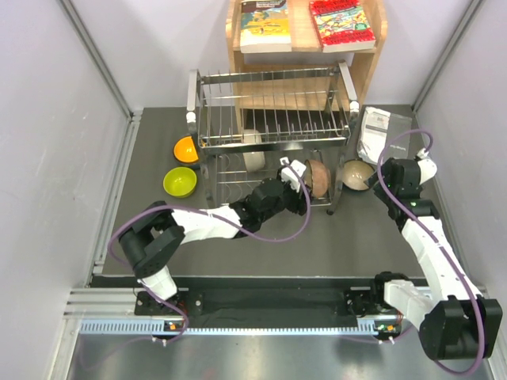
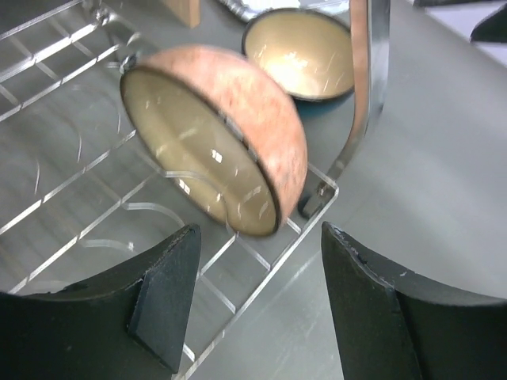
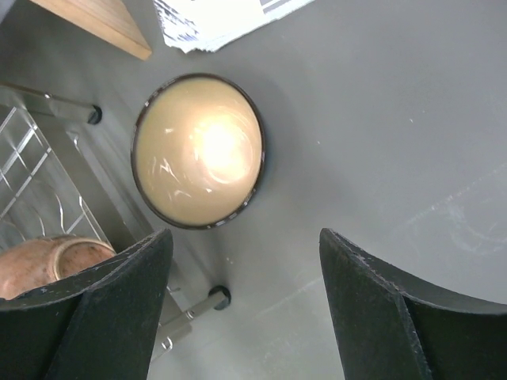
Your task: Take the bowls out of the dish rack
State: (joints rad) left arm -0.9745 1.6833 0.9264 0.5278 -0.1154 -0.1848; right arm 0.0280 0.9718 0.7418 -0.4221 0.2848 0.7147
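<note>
DESK: Where do the bowls stand?

PHOTOGRAPHER: From above, two sit in the dish rack (image 1: 273,144). A cream-white bowl (image 1: 253,152) stands on edge near the middle. A pinkish-tan bowl (image 1: 319,179) stands on edge at the 3 o'clock end of the lower tier. Three rest on the dark table (image 1: 348,237). An orange bowl (image 1: 186,149) lies at the rack's 9 o'clock and a lime-yellow bowl (image 1: 180,181) at its 8 o'clock. A dark-rimmed beige bowl (image 1: 356,174) sits mouth up, just outside the rack's leg at 3 o'clock.

DESK: And the claws?

PHOTOGRAPHER: The left gripper (image 2: 257,245) reaches into the lower tier, fingers spread wide and empty. The pinkish-tan bowl leans on the wires at its 2 o'clock, just beyond the fingertips. The right gripper (image 3: 244,241) hangs above the beige bowl, jaws wide, holding nothing. The bowl lies at its 11 o'clock, apart from both fingers.

DESK: Background?

PHOTOGRAPHER: Papers (image 1: 384,131) lie at the rack's 2 o'clock. A wooden shelf (image 1: 366,75) carrying books (image 1: 341,24) stands at its 12 o'clock.
</note>
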